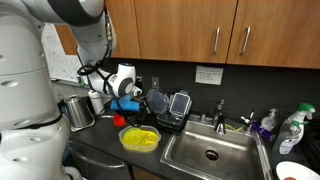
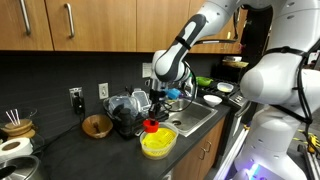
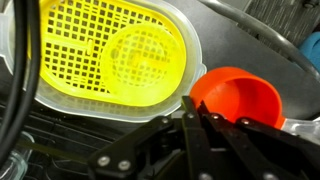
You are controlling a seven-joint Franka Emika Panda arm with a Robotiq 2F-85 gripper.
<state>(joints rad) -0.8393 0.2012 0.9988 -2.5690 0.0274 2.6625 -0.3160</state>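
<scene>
The gripper (image 3: 192,112) hangs low over the counter with its fingers drawn together, almost no gap showing in the wrist view. The tips sit right at the near rim of the red cup (image 3: 240,98). That rim is pinched between them. The cup is upright and open-mouthed, just under and slightly to one side of the tool, and in an exterior view (image 2: 152,125) it shows directly below the fingers. Just beyond the tips lies the yellow strainer (image 3: 100,50), with a round yellow piece in it, its edge near the cup but not holding it. The sink (image 1: 210,150) is well off to the side of the tool. By my reading the handling is at an early point: the tool has reached the cup and lifted it.
</scene>
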